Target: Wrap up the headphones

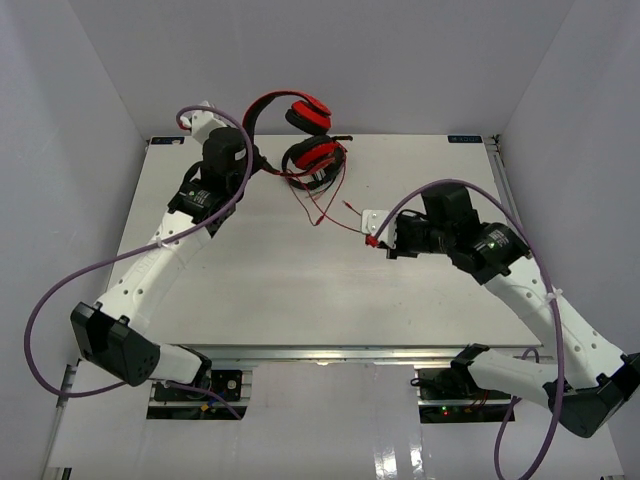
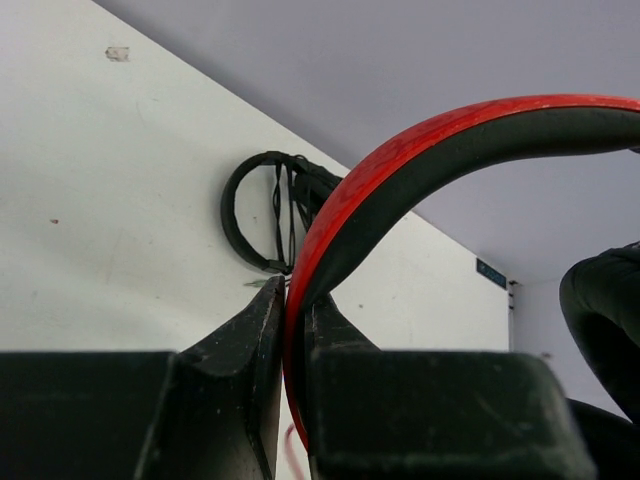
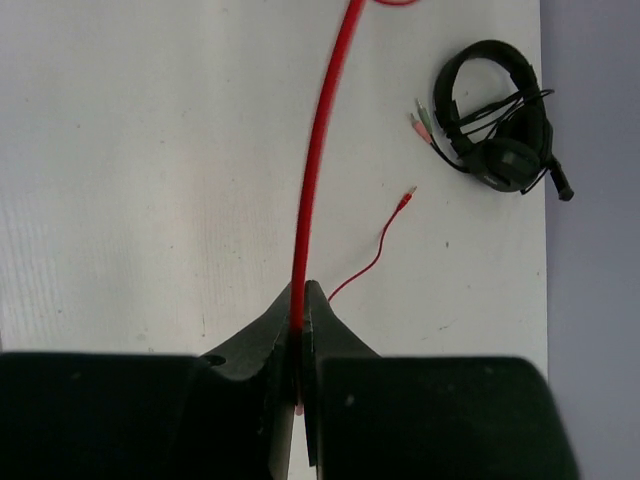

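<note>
The red headphones [image 1: 308, 130] hang above the table's far middle, earcups [image 1: 316, 155] to the right. My left gripper [image 1: 262, 164] is shut on their red-black headband [image 2: 400, 170]; in the left wrist view the band runs down between the jaws of that gripper [image 2: 293, 296]. The thin red cable [image 1: 335, 205] drops from the earcups and runs right to my right gripper [image 1: 374, 241]. In the right wrist view the same gripper [image 3: 303, 290] is shut on the cable [image 3: 312, 180]. The cable's plug end [image 3: 408, 195] lies loose on the table.
Black headphones [image 3: 500, 135] with a bundled cable lie on the white table near its far edge, also in the left wrist view [image 2: 265, 210]. White walls enclose the table [image 1: 300, 290] on three sides.
</note>
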Motion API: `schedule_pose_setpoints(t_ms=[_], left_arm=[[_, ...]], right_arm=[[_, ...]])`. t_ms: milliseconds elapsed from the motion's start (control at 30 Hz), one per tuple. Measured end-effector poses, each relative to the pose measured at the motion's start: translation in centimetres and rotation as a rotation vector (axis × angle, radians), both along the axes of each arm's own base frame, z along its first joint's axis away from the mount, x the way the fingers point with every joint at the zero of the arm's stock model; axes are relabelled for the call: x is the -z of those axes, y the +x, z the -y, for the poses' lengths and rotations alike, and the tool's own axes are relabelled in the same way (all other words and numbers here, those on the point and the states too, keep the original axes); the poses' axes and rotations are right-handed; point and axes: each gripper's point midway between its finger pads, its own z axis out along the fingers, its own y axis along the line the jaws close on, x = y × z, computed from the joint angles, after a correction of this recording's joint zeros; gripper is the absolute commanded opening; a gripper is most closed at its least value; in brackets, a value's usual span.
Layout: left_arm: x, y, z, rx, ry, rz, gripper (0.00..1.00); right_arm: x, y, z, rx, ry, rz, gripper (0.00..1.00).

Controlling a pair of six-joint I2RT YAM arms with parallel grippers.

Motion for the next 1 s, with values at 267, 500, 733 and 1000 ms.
schedule_pose_setpoints(t_ms=[267, 500, 733, 1000], left_arm=[[11.3, 0.4, 3.0, 0.189, 0.162, -0.236, 0.00], [22.2, -5.0, 2.4, 0.380, 0.326, -0.455, 0.00], [22.5, -8.7, 3.2, 0.578, 0.373, -0.402, 0.00], [21.8, -11.9, 4.6, 0.764, 0.378, -0.306, 0.00]], right_arm=[[-11.7, 3.2, -1.0, 0.049, 0.228, 0.144, 0.08], [-12.1, 9.0, 2.7, 0.327, 0.298, 0.181, 0.08], [-11.2, 13.4, 6.6, 0.524, 0.358, 0.171, 0.08], [-10.2, 19.3, 11.8, 0.722, 0.424, 0.123, 0.08]])
